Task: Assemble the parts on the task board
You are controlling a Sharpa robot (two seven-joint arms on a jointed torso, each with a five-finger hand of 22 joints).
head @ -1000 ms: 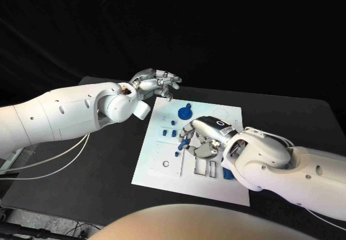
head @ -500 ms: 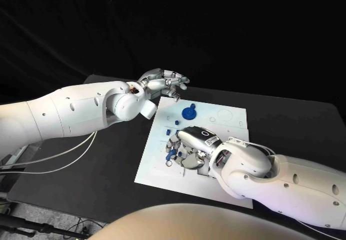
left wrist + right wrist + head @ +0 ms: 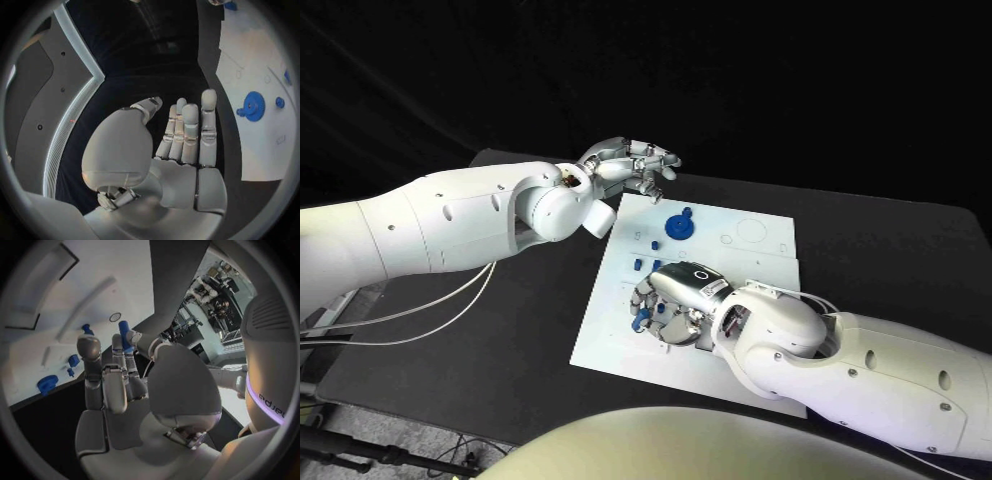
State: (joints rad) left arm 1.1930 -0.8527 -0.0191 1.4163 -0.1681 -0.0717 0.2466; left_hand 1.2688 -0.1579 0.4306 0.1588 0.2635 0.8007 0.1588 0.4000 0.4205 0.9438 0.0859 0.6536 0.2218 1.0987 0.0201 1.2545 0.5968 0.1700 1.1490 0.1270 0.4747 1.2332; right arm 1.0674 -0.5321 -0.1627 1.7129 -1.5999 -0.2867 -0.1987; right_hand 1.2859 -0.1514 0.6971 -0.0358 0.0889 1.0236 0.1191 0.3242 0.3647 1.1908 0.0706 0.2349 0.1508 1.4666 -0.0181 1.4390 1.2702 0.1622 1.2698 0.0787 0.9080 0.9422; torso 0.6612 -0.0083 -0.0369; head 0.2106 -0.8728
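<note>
The white task board [image 3: 610,340] lies in the middle of the black table. A blue gear [image 3: 679,225] stands near its far edge, with small blue pegs [image 3: 636,263] beside it. My right hand [image 3: 668,305] hovers low over the board's left middle and pinches a blue peg [image 3: 124,332] between thumb and a finger; that peg shows at the fingertips [image 3: 642,320]. My left hand [image 3: 635,165] hangs above the board's far left corner, fingers straight and side by side [image 3: 187,130], holding nothing. The gear [image 3: 253,106] lies off to its side.
Rectangular slots [image 3: 37,285] and a small round hole [image 3: 115,317] are cut in the board [image 3: 75,295] beneath my right hand. Another blue peg [image 3: 87,330] stands by the fingertips. Bare black table [image 3: 488,330] lies left of the board.
My right hand has moved from the board's middle toward its left near part, carrying the blue peg. The left hand has stayed above the far left corner.
</note>
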